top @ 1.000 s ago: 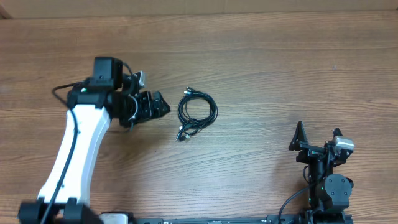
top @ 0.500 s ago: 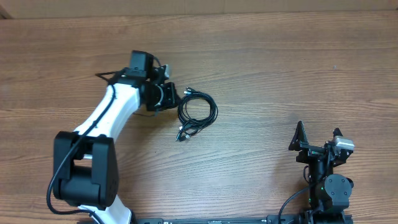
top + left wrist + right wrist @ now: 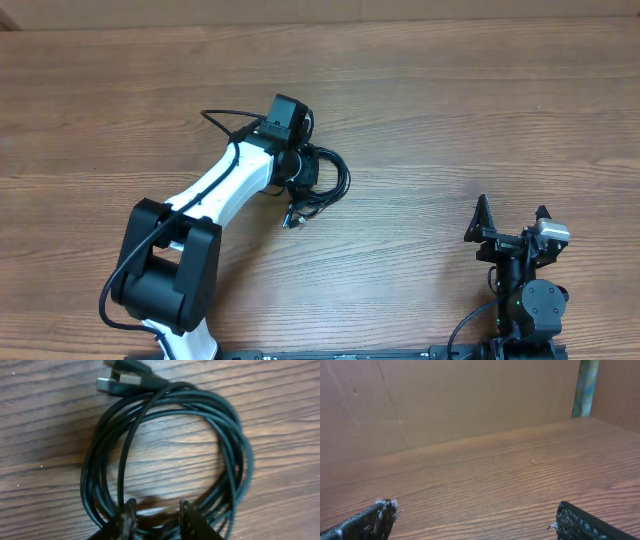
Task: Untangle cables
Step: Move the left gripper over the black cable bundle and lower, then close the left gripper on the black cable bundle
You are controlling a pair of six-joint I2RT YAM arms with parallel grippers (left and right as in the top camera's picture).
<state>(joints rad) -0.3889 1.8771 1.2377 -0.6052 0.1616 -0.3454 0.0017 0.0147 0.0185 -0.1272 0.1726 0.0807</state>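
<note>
Cables [image 3: 235, 455]: thin black cords in one loose coil flat on the table [image 3: 450, 100], right under the left gripper [image 3: 156, 510], plugs [image 3: 117, 380] on the side far from it. Probably light, limp and slick, so take one strand near a plug, not the bundle. Left gripper's fingers are narrow over the coil's near arc, pinch unclear; right gripper [image 3: 511, 210] sits well away from the left gripper, wide and empty.

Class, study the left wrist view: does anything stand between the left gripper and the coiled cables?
Nothing visible does: the left gripper is right at the cables, fingertips among the coil's nearest strands.
</note>
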